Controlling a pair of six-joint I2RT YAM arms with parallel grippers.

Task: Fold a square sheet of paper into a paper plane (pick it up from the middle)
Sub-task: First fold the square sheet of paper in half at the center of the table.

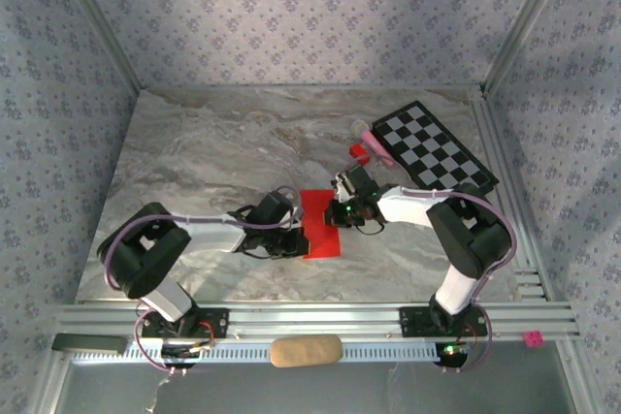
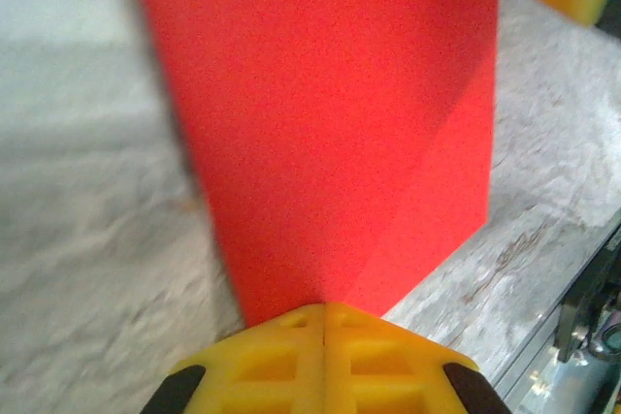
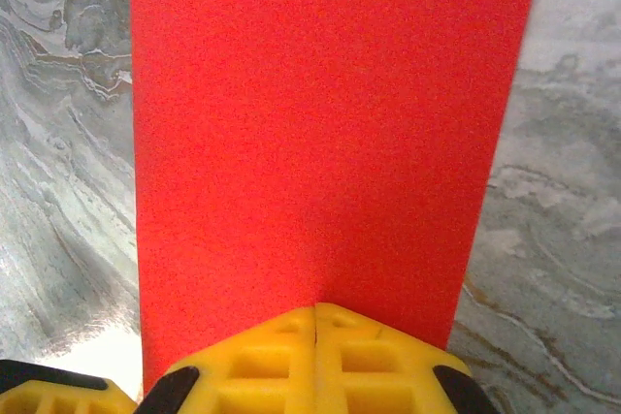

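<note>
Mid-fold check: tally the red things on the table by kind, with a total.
red paper sheet: 1
small red block: 1
Total: 2

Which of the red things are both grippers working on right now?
The flat red sheet of paper at mid-table, with the left gripper and right gripper shut at its edges; the small red block sits apart by the checkerboard.
</note>
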